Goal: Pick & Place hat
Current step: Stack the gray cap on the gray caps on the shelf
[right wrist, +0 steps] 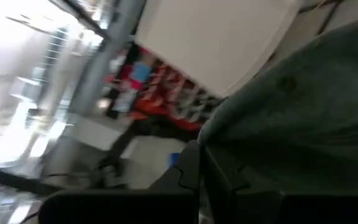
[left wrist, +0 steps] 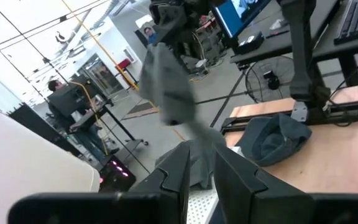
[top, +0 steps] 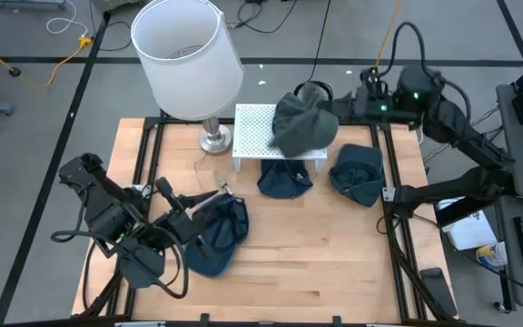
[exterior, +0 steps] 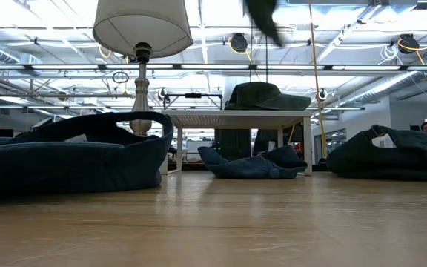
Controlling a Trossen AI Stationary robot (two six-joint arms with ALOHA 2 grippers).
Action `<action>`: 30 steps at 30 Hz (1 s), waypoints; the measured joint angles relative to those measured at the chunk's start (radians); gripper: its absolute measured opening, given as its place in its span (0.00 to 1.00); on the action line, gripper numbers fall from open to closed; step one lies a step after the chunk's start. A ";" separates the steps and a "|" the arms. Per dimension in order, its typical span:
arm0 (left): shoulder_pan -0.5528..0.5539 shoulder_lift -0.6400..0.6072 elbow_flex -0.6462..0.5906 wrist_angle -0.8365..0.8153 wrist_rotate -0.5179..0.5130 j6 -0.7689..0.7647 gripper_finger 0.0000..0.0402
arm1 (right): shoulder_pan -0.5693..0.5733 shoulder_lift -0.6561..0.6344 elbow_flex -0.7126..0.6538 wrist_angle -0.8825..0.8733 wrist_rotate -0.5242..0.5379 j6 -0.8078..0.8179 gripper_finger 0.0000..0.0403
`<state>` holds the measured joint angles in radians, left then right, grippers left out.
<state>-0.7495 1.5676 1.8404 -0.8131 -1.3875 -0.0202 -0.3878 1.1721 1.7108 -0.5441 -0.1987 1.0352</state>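
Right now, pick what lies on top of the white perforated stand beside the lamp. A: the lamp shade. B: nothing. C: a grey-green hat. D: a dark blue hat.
C: a grey-green hat rests on the white perforated stand, while dark blue hats lie on the table below and beside it.

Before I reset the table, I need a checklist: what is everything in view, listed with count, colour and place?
Lamp: one, white shade, metal base, back left of table.
Shelf: one, white perforated, back centre.
Grey hats: two, grey-green; one on the shelf, one held above it by right end effector.
Blue hats: three, dark blue; one under the shelf front, one right of it, one front left.
Table: one, light wood.
Left end effector: high above table.
Right end effector: shut on grey hat.
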 joint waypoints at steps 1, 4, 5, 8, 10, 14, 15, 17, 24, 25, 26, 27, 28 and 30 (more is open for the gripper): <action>-0.001 -0.001 0.000 -0.002 0.001 -0.009 0.18 | -0.018 0.018 0.036 -0.042 0.006 -0.032 0.00; -0.002 -0.004 0.000 -0.002 0.001 -0.017 0.18 | -0.061 0.072 0.151 -0.145 0.015 -0.107 0.00; -0.001 -0.004 0.000 -0.003 0.002 -0.017 0.18 | -0.072 0.092 0.188 -0.176 0.016 -0.128 0.00; -0.001 -0.004 0.000 -0.005 0.011 -0.024 0.18 | -0.096 0.163 0.309 -0.280 0.033 -0.186 0.00; -0.001 -0.004 0.000 -0.005 0.016 -0.029 0.18 | -0.104 0.216 0.390 -0.363 0.062 -0.227 0.00; -0.001 -0.003 0.000 -0.007 0.022 -0.039 0.18 | -0.120 0.314 0.536 -0.512 0.101 -0.294 0.00; -0.001 -0.003 0.000 -0.007 0.022 -0.042 0.18 | -0.123 0.335 0.563 -0.535 0.109 -0.306 0.00; -0.001 -0.003 0.000 -0.007 0.022 -0.051 0.18 | -0.124 0.370 0.608 -0.575 0.128 -0.326 0.00; -0.001 -0.003 0.000 -0.007 0.035 -0.099 0.18 | -0.141 0.434 0.642 -0.675 0.172 -0.390 0.00; -0.001 -0.003 0.000 -0.007 0.041 -0.101 0.18 | -0.144 0.437 0.642 -0.699 0.172 -0.396 0.00; -0.001 -0.003 0.000 -0.007 0.050 -0.106 0.18 | -0.147 0.440 0.642 -0.719 0.173 -0.405 0.00; -0.001 -0.003 0.000 -0.007 0.060 -0.115 0.18 | -0.150 0.441 0.642 -0.733 0.172 -0.418 0.00; -0.001 -0.003 0.000 -0.008 0.075 -0.123 0.18 | -0.150 0.441 0.641 -0.738 0.172 -0.429 0.00; -0.001 -0.003 0.000 -0.026 0.091 -0.142 0.18 | -0.150 0.432 0.641 -0.737 0.172 -0.444 0.00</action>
<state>-0.7506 1.5642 1.8404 -0.8390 -1.2962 -0.1624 -0.5377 1.6037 2.3517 -1.2809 -0.0262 0.5913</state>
